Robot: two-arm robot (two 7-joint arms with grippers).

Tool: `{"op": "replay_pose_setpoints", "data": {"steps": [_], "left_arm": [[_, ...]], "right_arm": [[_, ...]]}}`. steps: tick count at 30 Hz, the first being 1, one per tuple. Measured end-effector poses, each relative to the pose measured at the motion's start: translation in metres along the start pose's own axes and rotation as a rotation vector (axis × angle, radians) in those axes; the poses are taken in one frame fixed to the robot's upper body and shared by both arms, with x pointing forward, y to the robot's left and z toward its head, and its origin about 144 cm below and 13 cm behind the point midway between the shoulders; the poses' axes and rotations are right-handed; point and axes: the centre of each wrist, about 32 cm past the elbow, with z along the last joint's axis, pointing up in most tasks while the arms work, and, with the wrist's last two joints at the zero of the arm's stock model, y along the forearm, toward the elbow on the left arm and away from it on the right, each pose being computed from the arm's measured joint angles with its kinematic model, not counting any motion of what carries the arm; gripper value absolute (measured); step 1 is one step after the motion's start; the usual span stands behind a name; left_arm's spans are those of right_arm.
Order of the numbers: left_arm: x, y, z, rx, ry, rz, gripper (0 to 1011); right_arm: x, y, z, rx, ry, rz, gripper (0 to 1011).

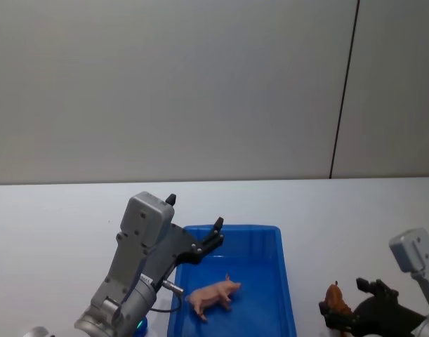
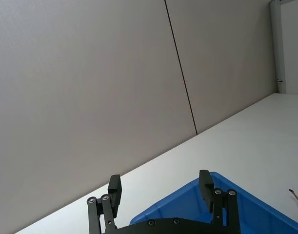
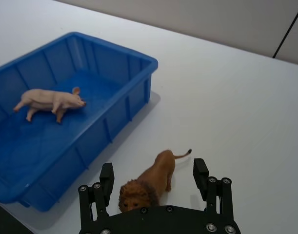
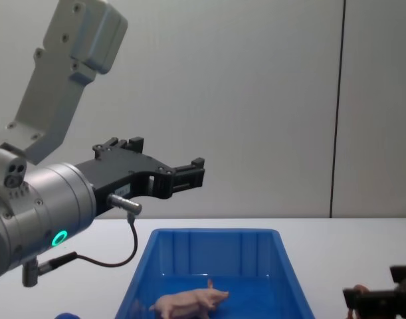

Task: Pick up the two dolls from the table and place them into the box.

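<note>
Pale pink pig point(image 1: 213, 295) inside blue box point(image 1: 232, 228), on its floor. Brown lion point(image 3: 153, 181) upright on white bench point(image 1: 60, 210), right of box, between wide-open fingers of right pincer point(image 3: 153, 168). Left pincer point(image 1: 194, 212) open and empty, raised above box's far left corner.

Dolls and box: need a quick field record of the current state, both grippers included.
pig: inside the box, on its floor
lion: on the table, right of the box
box: holds one doll
left gripper: raised above the box's left side, fingers open, empty
right gripper: low at the table, fingers open either side of the lion
remaining: lion not yet in the box
</note>
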Motion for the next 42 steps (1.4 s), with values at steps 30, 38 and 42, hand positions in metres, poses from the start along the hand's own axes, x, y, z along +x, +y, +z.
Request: {"op": "replay_pose_setpoints", "data": {"steps": [30, 38, 42], "left_arm": [[0.000, 0.000, 0.000, 0.000, 0.000, 0.000, 1001], [0.000, 0.000, 0.000, 0.000, 0.000, 0.000, 1001], [0.000, 0.000, 0.000, 0.000, 0.000, 0.000, 1001]], "right_arm": [[0.000, 0.002, -0.017, -0.040, 0.029, 0.016, 419], [-0.004, -0.001, -0.008, 0.026, -0.032, 0.001, 419], [-0.006, -0.002, 0.002, 0.076, -0.069, 0.001, 419]]}}
